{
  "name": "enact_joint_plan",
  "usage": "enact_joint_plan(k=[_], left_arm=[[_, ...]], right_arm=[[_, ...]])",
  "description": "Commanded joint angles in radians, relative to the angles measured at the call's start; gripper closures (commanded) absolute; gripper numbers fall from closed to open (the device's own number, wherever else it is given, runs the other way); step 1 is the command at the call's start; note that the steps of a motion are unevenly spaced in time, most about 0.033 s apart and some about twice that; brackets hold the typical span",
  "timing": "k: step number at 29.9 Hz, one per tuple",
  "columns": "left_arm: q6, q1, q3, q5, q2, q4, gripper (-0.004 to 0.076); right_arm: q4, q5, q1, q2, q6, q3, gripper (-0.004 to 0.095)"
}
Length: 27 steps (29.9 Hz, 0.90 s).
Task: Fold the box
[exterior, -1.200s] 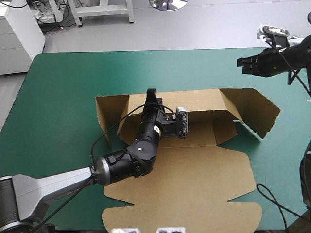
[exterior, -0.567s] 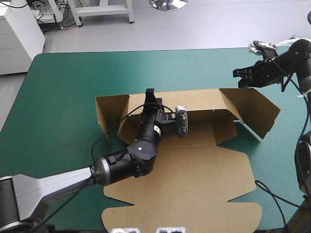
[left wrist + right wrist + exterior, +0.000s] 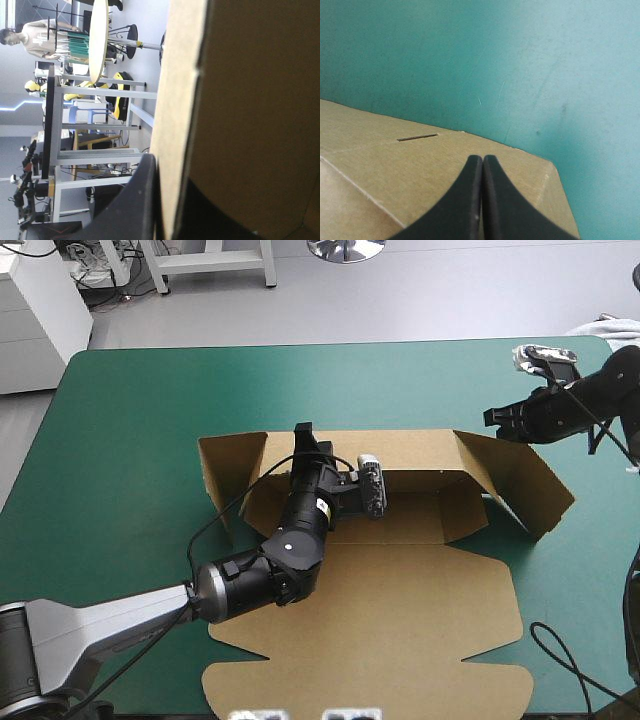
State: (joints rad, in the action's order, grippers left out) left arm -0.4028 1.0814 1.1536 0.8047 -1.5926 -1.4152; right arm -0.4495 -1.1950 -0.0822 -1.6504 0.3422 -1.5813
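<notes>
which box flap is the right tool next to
On the teal-green table lies the brown box, its back wall raised. At that wall's right end a wing-shaped flap slants outward. Unlike the left flap, it has the shut right tool above its far edge.

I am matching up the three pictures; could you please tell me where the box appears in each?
High view: the box lies mid-table, rear wall raised, lid flat toward the near edge.
Left wrist view: the box fills most of the picture, pinched by the left tool.
Right wrist view: its side flap lies under the shut right tool.
Shared landmark: the teal-green cover, in the high and right wrist views only.
</notes>
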Motion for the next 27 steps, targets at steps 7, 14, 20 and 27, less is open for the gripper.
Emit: enact_joint_plan(k=[7,14,20,27], left_arm=[[-0.297,0.006,0.021,0.029,0.032,-0.034,0.0734],[-0.301,0.006,0.021,0.029,0.032,-0.034,0.0734],[-0.294,0.006,0.021,0.029,0.032,-0.034,0.0734],[-0.226,0.006,0.021,0.027,0.032,-0.028,0.0734]], right_arm=[[-0.02,-0.059,-0.003,0.071,0.022,0.016,0.0925],[0.011,-0.02,-0.003,0.053,0.022,0.016,0.0927],[-0.113,-0.058,-0.003,0.038,0.087,0.042,0.0927],[-0.2,-0.046,-0.003,0.112,0.165,0.151,0.0927]])
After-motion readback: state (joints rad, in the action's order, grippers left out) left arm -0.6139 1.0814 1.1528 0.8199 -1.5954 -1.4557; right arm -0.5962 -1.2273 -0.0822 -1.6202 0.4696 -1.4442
